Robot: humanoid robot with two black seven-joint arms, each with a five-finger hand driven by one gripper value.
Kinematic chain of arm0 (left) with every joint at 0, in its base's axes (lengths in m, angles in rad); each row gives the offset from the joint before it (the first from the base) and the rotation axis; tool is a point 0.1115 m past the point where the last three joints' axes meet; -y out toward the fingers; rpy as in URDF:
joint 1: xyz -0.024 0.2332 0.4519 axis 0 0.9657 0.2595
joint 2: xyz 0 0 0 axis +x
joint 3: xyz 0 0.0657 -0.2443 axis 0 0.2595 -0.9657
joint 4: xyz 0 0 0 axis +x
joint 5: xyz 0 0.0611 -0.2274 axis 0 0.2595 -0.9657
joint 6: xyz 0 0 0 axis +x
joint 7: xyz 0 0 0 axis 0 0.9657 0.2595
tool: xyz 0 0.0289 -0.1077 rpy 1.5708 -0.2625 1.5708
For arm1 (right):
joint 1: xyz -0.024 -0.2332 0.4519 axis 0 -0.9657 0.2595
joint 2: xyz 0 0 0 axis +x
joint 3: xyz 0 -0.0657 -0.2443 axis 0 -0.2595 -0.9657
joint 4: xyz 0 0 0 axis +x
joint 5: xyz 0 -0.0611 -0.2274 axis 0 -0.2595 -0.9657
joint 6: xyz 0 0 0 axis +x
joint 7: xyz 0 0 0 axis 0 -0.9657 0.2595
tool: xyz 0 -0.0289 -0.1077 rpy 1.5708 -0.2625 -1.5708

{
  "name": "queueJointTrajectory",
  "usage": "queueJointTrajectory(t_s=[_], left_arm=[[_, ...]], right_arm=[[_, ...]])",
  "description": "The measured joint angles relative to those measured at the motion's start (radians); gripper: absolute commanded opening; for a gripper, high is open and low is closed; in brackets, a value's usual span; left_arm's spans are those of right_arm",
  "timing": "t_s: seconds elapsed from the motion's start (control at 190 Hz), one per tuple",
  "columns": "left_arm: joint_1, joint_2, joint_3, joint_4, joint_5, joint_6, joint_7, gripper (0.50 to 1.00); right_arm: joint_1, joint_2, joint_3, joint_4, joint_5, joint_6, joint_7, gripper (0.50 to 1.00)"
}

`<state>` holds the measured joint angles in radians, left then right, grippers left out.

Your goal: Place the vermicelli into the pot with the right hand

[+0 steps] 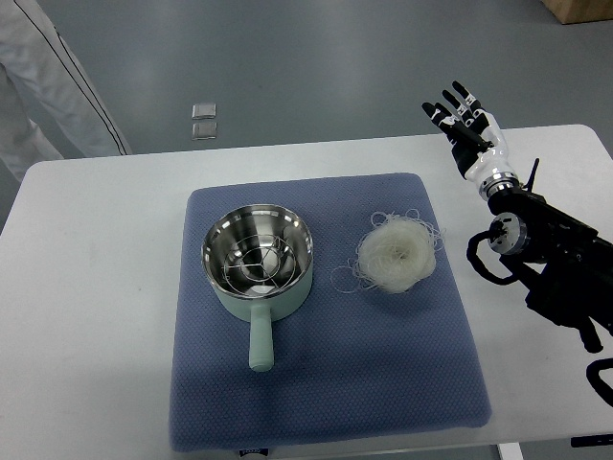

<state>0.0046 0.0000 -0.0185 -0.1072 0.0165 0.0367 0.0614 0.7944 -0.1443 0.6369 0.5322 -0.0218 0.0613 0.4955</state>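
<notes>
While a person's white-clad leg (48,81) is showing at the upper left edge, a pale green pot (259,273) with a steel interior is sitting on the left half of a blue mat (326,402), its handle pointing toward the camera. Just right of it, a nest of vermicelli (395,251) is lying on the mat. Farther right, the right hand (466,120) is hovering over the white table (96,287), fingers spread and holding nothing.
</notes>
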Motion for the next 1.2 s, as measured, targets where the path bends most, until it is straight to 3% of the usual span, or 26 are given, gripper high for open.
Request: queueJointTrajectory(t_s=[0.563, 0.864, 1.201], left_arm=[[0.0, 0.0, 0.0, 0.0, 0.001, 0.0, 0.0, 1.0], [0.0, 0.0, -0.001, 0.0, 0.0, 0.0, 0.0, 1.0], [0.0, 0.0, 0.0, 0.0, 0.0, 0.0, 0.0, 1.0]], right_arm=[[0.03, -0.047, -0.015, 0.039, -0.02, 0.001, -0.003, 0.911], [0.063, -0.122, -0.023, 0.139, -0.42, 0.015, 0.001, 0.911], [0.169, -0.277, -0.126, 0.283, -0.946, 0.209, 0.002, 0.911]])
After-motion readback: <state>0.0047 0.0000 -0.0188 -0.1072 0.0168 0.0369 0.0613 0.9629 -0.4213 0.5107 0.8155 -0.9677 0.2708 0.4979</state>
